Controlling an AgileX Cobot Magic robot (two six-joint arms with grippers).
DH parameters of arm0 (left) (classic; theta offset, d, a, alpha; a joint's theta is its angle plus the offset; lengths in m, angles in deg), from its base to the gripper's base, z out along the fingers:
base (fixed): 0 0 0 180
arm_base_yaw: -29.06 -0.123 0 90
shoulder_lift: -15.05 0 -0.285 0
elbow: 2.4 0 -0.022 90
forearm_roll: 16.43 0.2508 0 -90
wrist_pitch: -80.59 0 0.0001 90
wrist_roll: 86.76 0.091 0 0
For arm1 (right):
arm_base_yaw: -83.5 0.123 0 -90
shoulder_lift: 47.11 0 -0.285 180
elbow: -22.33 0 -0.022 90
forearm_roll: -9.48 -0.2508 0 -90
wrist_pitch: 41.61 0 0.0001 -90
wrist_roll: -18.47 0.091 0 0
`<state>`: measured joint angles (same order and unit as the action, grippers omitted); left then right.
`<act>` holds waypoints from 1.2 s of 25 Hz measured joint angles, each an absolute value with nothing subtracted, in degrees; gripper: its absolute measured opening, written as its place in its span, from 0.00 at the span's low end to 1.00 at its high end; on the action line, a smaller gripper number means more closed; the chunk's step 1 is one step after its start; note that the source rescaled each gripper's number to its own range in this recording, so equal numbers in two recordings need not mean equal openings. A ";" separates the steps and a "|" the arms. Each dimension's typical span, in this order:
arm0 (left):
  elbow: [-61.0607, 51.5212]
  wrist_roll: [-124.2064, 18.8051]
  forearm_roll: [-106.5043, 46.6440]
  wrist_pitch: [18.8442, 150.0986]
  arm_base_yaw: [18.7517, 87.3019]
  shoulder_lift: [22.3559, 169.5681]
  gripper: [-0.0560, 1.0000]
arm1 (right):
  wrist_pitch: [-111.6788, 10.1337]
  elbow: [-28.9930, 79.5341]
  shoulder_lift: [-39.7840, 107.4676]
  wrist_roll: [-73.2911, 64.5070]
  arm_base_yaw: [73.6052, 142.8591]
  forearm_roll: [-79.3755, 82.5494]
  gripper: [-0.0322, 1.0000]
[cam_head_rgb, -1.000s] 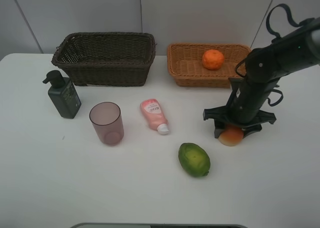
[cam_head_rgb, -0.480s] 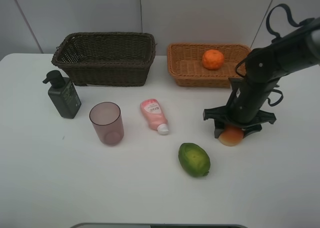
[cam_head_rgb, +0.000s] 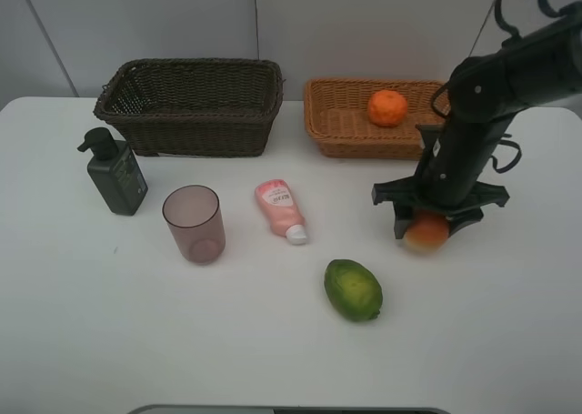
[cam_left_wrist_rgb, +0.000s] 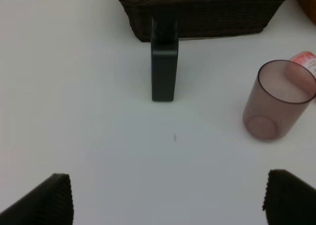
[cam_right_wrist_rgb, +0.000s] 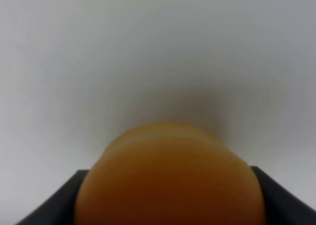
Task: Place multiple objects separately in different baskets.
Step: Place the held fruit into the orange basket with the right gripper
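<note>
My right gripper [cam_head_rgb: 427, 225] is shut on the red-yellow peach-like fruit [cam_head_rgb: 425, 233] and holds it just above the table, in front of the light orange-tan basket [cam_head_rgb: 336, 127]. The fruit fills the bottom middle of the right wrist view [cam_right_wrist_rgb: 168, 180]. An orange [cam_head_rgb: 387, 107] lies in that basket. The dark brown basket [cam_head_rgb: 191, 114] stands at the back left and looks empty. The dark green pump bottle [cam_head_rgb: 115, 173], mauve cup [cam_head_rgb: 194, 223], pink tube [cam_head_rgb: 281, 209] and green bumpy fruit [cam_head_rgb: 353, 289] rest on the table. My left gripper [cam_left_wrist_rgb: 168, 200] is open and empty, short of the bottle [cam_left_wrist_rgb: 164, 67] and cup [cam_left_wrist_rgb: 279, 104].
The white table [cam_head_rgb: 136, 323] ends at a grey wall behind the baskets. The tube lies between the cup and the held fruit. The green fruit sits to the front left of my right gripper.
My right gripper has risen a little with the peach-like fruit, lifting it off the table. Everything else is where it was.
</note>
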<state>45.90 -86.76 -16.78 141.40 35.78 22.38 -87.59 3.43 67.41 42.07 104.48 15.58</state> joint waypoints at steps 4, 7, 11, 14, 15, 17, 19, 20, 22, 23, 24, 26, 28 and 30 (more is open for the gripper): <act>45.90 -86.76 -16.78 141.40 35.78 22.38 0.99 | -94.69 11.15 67.06 39.31 104.48 15.72 0.05; 45.90 -86.76 -16.78 141.40 35.78 22.38 0.99 | -97.69 17.21 67.06 38.83 104.48 15.72 0.05; 45.90 -86.76 -16.78 141.40 35.78 22.38 0.99 | -100.86 24.62 67.58 37.87 104.48 16.27 0.05; 45.90 -86.76 -16.78 141.40 35.78 22.38 0.99 | -103.28 30.09 69.42 36.72 104.48 17.12 0.05; 45.90 -86.76 -16.78 141.40 35.78 22.38 0.99 | -103.63 31.48 70.24 36.61 104.48 17.51 0.05; 45.90 -86.76 -16.78 141.40 35.78 22.38 0.99 | -103.99 34.86 71.82 36.36 104.48 17.60 0.05; 45.90 -86.76 -16.78 141.40 35.78 22.38 0.99 | -104.04 38.22 73.75 36.24 104.43 17.65 0.05; 45.90 -86.76 -16.78 141.40 35.78 22.38 0.99 | -104.04 40.10 74.79 36.24 104.21 17.58 0.05; 45.90 -86.76 -16.78 141.40 35.78 22.38 0.99 | -104.08 43.43 76.85 36.19 103.93 17.58 0.05; 45.90 -86.76 -16.78 141.40 35.78 22.38 0.99 | -103.97 45.09 78.07 36.19 103.77 17.66 0.05; 45.90 -86.76 -16.78 141.40 35.78 22.38 0.99 | -103.78 46.66 79.30 36.19 103.77 17.66 0.05; 45.90 -86.76 -16.78 141.40 35.78 22.38 0.99 | -102.76 49.08 81.36 36.19 103.77 17.66 0.05; 45.90 -86.76 -16.78 141.40 35.78 22.38 0.99 | -100.18 50.59 83.07 36.19 103.77 17.66 0.05; 45.90 -86.76 -16.78 141.40 35.78 22.38 0.99 | -97.13 51.06 84.53 36.19 103.77 17.66 0.05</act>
